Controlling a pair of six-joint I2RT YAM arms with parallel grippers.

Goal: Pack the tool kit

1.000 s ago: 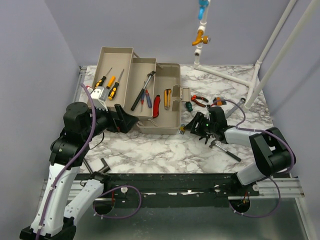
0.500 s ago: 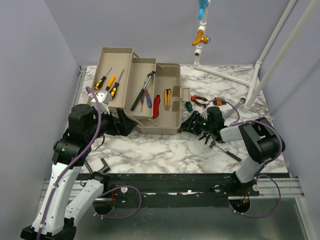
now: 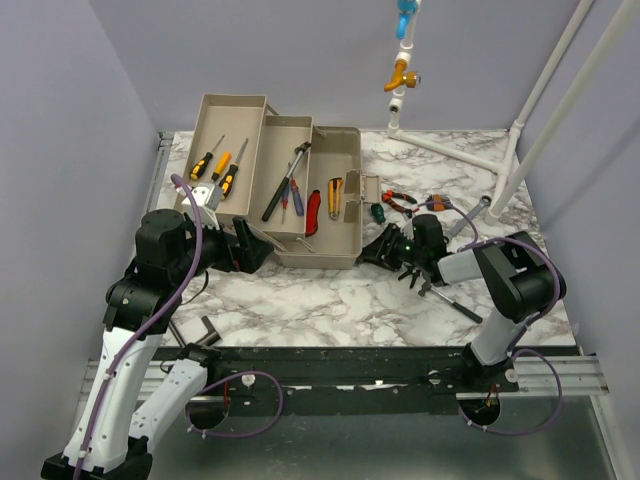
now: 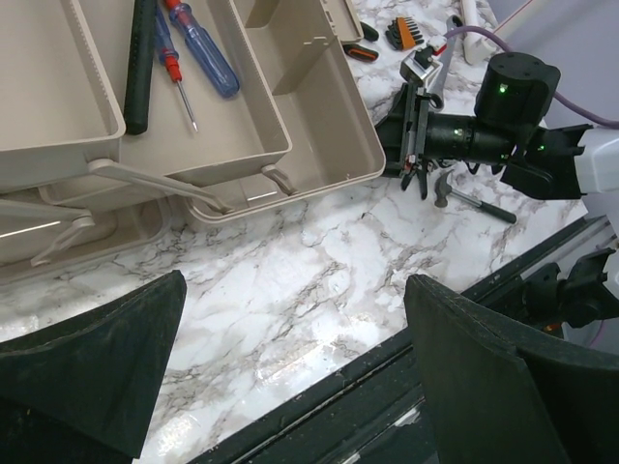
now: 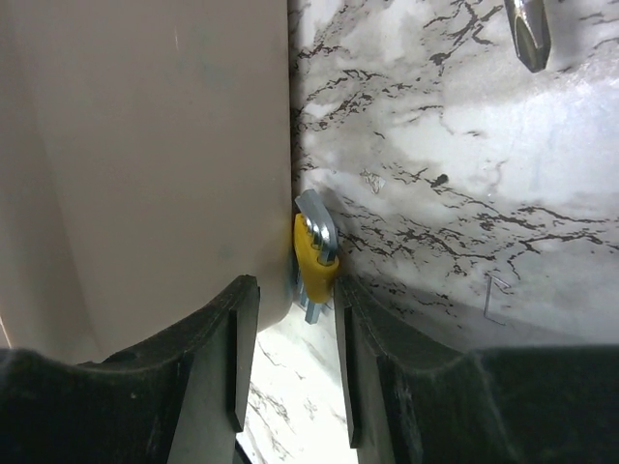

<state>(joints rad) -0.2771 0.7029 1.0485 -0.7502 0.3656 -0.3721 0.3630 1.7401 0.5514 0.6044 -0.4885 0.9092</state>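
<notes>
The beige toolbox (image 3: 318,258) stands open with its trays fanned out to the far left. Screwdrivers (image 3: 220,170), a black-handled tool (image 3: 283,188) and a red knife (image 3: 313,210) lie in it. My right gripper (image 3: 374,250) is low at the box's near right corner. In the right wrist view its jaws (image 5: 293,285) stand narrowly open. A yellow hex key set (image 5: 314,259) lies just past the tips, against the box wall (image 5: 145,145). My left gripper (image 3: 256,246) is wide open and empty (image 4: 295,290) above the marble in front of the box (image 4: 319,126).
Loose on the table right of the box: a green-handled screwdriver (image 3: 381,211), red pliers (image 3: 400,200), an orange tool (image 3: 437,203), a small hammer (image 3: 452,301). A white pipe frame (image 3: 470,155) stands back right. A black part (image 3: 210,328) lies at the front left edge.
My right gripper has moved left to the toolbox's near right corner. My left arm shifted slightly toward me and has since held still.
</notes>
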